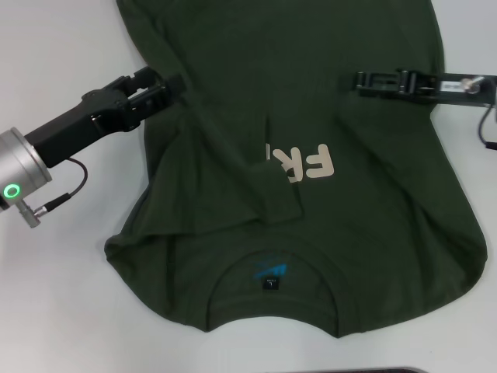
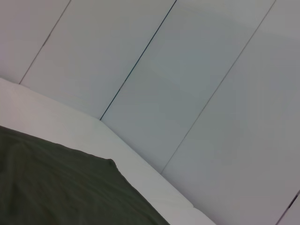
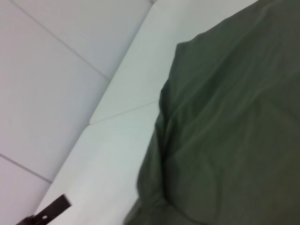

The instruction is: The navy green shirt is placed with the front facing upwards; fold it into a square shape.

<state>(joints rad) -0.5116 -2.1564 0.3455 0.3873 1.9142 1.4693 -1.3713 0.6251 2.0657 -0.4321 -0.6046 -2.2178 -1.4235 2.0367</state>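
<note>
Shirt (image 1: 365, 225) part-folded, apparently on table (image 1: 62, 295)

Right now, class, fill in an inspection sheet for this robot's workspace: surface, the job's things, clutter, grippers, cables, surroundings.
Surface: white table, bare around the cloth.
Job's things: navy green shirt lies front up, collar toward the robot; its left sleeve side is folded inward, covering part of the cream lettering; black neck label shows.
Clutter: a dark edge at the near table rim, cannot identify.
Grippers: left gripper at the shirt's left edge; right gripper low over the shirt's right side.
Cables: thin black cable loops by the left wrist; another hangs by the right arm.
Surroundings: pale panelled wall behind the table.
</note>
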